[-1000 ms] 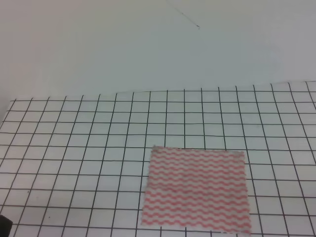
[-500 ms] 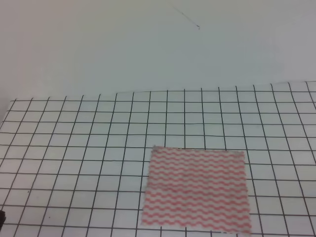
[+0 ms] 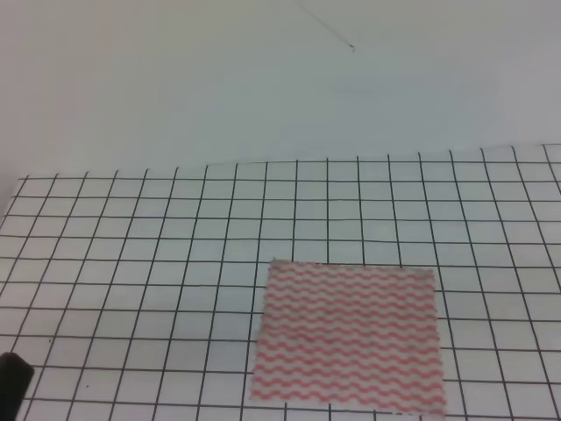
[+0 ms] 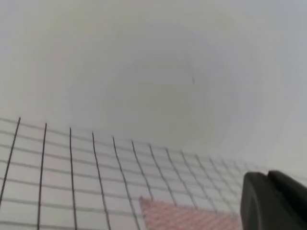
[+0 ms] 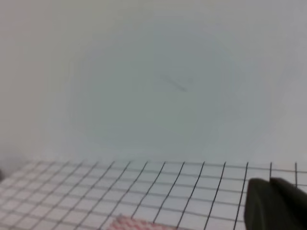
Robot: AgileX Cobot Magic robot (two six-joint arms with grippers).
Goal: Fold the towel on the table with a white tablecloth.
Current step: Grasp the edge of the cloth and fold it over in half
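Flat on the gridded tablecloth (image 3: 131,263), the towel (image 3: 347,335) lies spread near the front edge, right of centre.

Only a dark tip of the left gripper (image 3: 12,386) shows at the lower left corner, well apart from the towel; the right gripper (image 5: 276,206) is out of the high view. Whether either is spread or pressed together cannot be told.

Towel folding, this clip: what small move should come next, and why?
Probably bring the left gripper in from the lower-left corner of the high view toward the near-left corner of the towel. The towel lies flat and unfolded on the gridded tablecloth, nothing touches it, and only a dark part of the left arm shows at that edge. The right gripper is out of the high view.
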